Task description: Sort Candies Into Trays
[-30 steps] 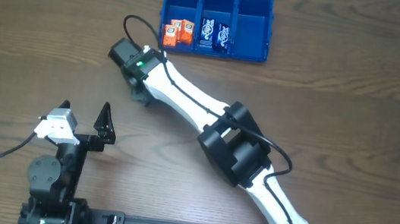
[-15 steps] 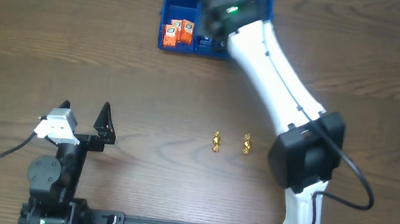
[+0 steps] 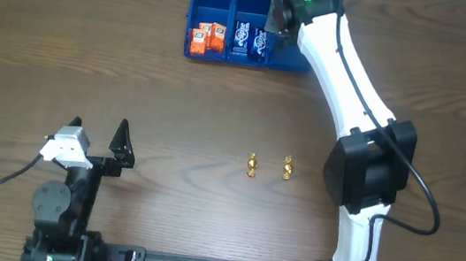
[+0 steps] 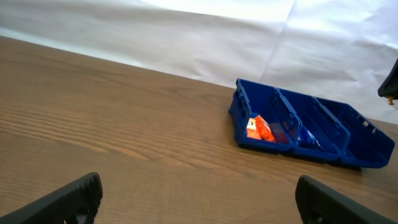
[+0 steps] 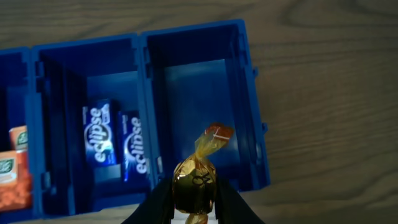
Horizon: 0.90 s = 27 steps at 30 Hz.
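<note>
The right gripper (image 5: 194, 205) is pinching a gold candy (image 5: 196, 177) over the blue tray (image 5: 249, 93). The left gripper (image 4: 202, 196) is holding its fingers spread, with the wooden table (image 4: 124, 124) and a white sheet (image 4: 186, 31) lying past them.

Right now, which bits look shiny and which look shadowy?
Right wrist view: the gold candy in the right gripper glints with bright highlights, and the tray is shaded along the walls of its empty compartment. Left wrist view: the white sheet behind the table is the brightest area. Top view: the table is evenly lit, without hard shadows.
</note>
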### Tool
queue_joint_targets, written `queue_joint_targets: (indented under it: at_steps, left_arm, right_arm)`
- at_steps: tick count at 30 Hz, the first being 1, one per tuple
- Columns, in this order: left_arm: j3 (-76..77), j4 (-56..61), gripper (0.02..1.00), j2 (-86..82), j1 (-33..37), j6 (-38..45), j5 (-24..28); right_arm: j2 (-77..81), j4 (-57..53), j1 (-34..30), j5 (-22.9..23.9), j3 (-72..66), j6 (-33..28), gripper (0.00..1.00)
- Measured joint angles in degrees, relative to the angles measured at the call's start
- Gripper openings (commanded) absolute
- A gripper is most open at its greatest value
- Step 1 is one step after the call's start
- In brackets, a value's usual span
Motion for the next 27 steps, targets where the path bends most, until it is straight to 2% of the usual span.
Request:
queue_joint_targets:
  at_steps: [2,3,5,13,19,22,27]
  left_arm:
    - [0.0,0.0,0.998,0.0,0.0,0.0,0.0]
    - [0.0,0.0,0.996,0.0,0.0,0.0,0.0]
    - [0.0,0.0,0.998,0.0,0.0,0.0,0.0]
    - [0.0,0.0,0.996,0.0,0.0,0.0,0.0]
    - [0.0,0.0,0.998,0.0,0.0,0.0,0.0]
    - [0.0,0.0,0.998,0.0,0.0,0.0,0.0]
    - [0.0,0.0,0.998,0.0,0.0,0.0,0.0]
  right_arm:
    - [0.8,0.6,-0.7,0.0,0.0,-0.5,0.364]
    - [1.4,0.8,-1.1,-0.1,0.0,-0.8,0.457]
    - [2.6,1.3,-1.4,-0.1,0.0,-1.0,0.570]
    - [4.9,1.6,-1.2,-0.1,-0.3,-2.4,0.656]
    - [2.1,-3.0,0.4,-0.3,-2.4,-2.9,0.730]
    - [-4.2,-2.4,2.5,-2.9,-8.4,-2.9,0.770]
    - [-21.2,2.2,8.9,-7.9,-27.4,-0.2,0.790]
